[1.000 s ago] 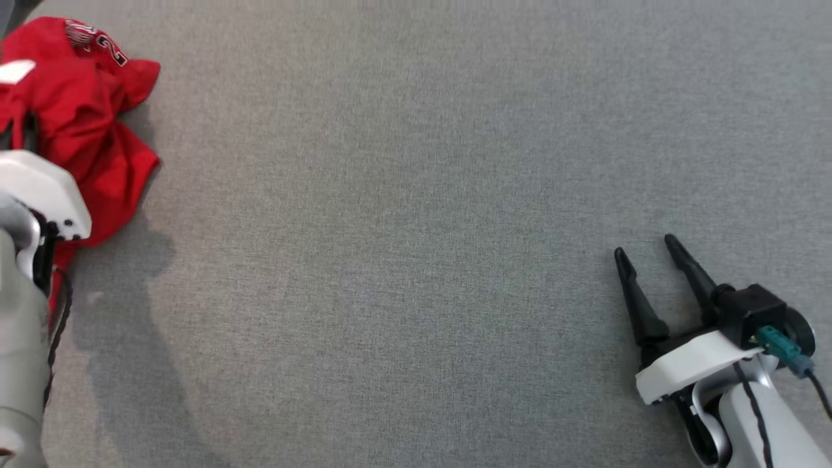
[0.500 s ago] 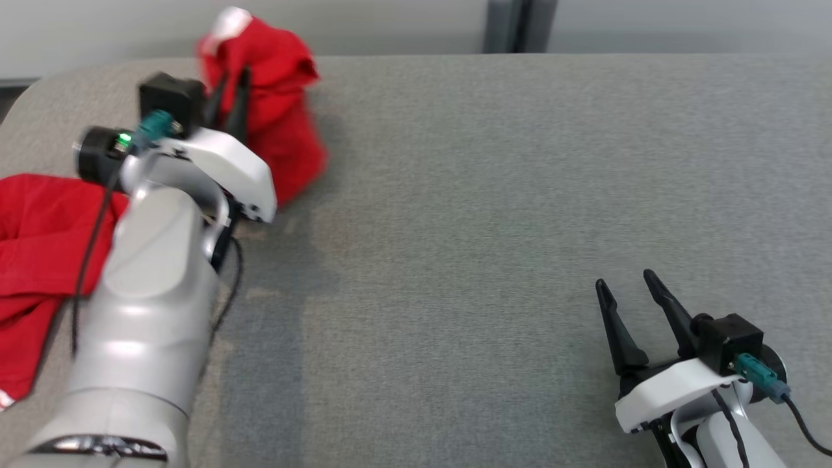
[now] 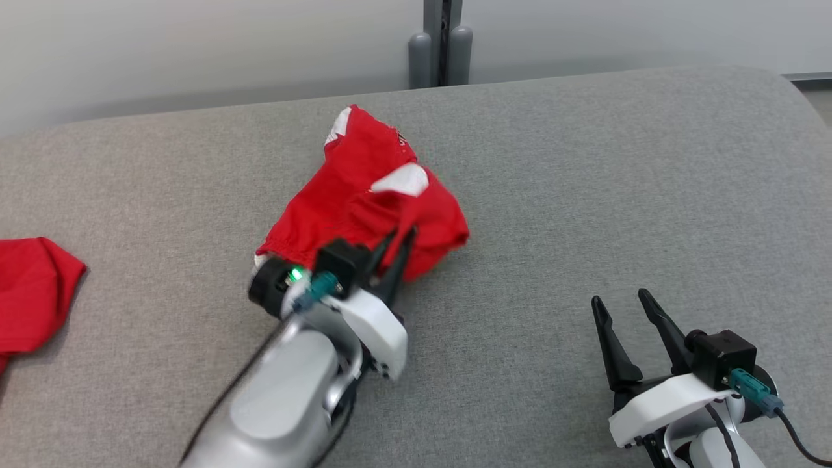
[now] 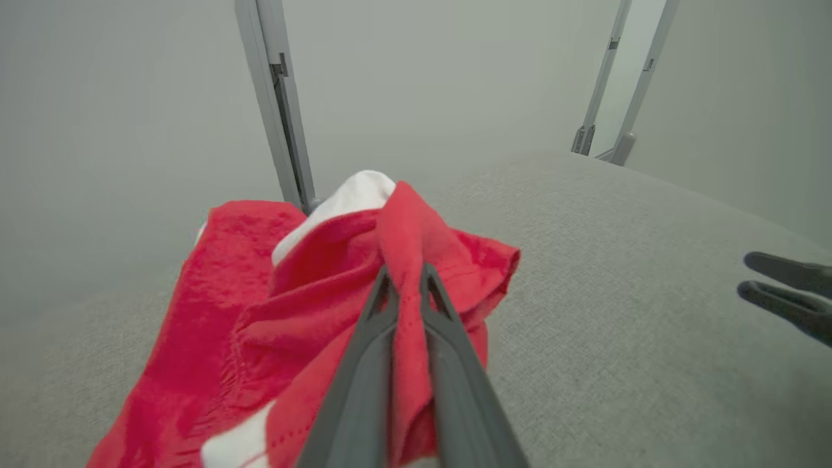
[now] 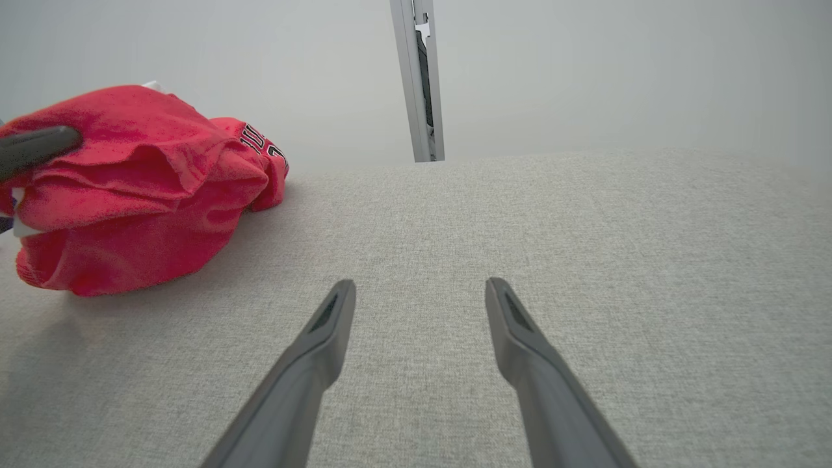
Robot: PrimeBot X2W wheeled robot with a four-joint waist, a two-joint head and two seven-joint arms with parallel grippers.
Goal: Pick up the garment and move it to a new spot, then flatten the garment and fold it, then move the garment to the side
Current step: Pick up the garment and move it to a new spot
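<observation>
Lying at the left edge of the head view is another red cloth (image 3: 32,292), well apart from everything else on the table (image 3: 585,195). Near the middle, the red and white garment (image 3: 370,188) sits bunched, its lower part on the grey surface, short of the table's rounded far edge, where a grey post (image 3: 439,45) stands behind. The left tool (image 3: 400,237) is pinched narrow on a fold at the garment's near side. Bare table stretches away to the right. The right tool (image 3: 619,297), at the lower right, has its fingers spread wide, holding nothing.
</observation>
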